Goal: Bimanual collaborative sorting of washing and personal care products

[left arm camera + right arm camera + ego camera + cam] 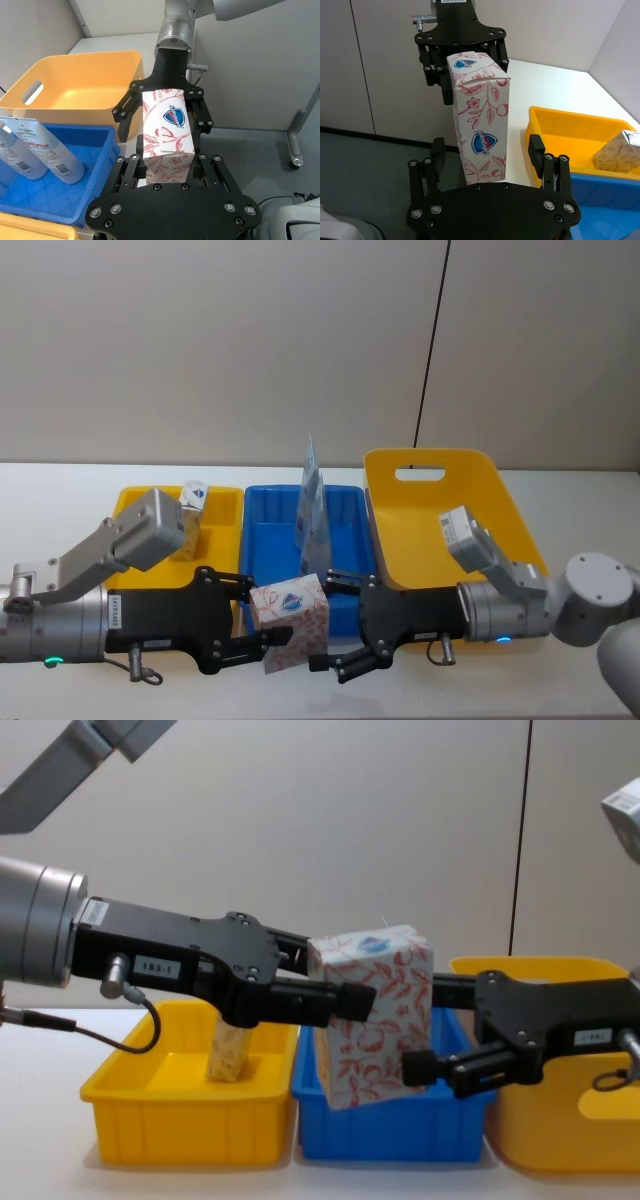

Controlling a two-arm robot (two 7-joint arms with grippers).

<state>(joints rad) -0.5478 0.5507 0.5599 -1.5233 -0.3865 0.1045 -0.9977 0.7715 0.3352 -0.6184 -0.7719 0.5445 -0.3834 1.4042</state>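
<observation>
The left gripper (262, 612) clamps a pack (292, 610) aloft before the blue bin (265, 530). The right gripper (325, 622) faces it, jaws wide around the pack, not gripping. A second pack (193, 498) sits in the left yellow bin (225, 505); pouches (315, 505) stand in the blue. Sorting looks partway done.

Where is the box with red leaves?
In the head view's middle, the leaf-print box is held up by the left gripper, before the blue bin, with the open right gripper around it.
</observation>
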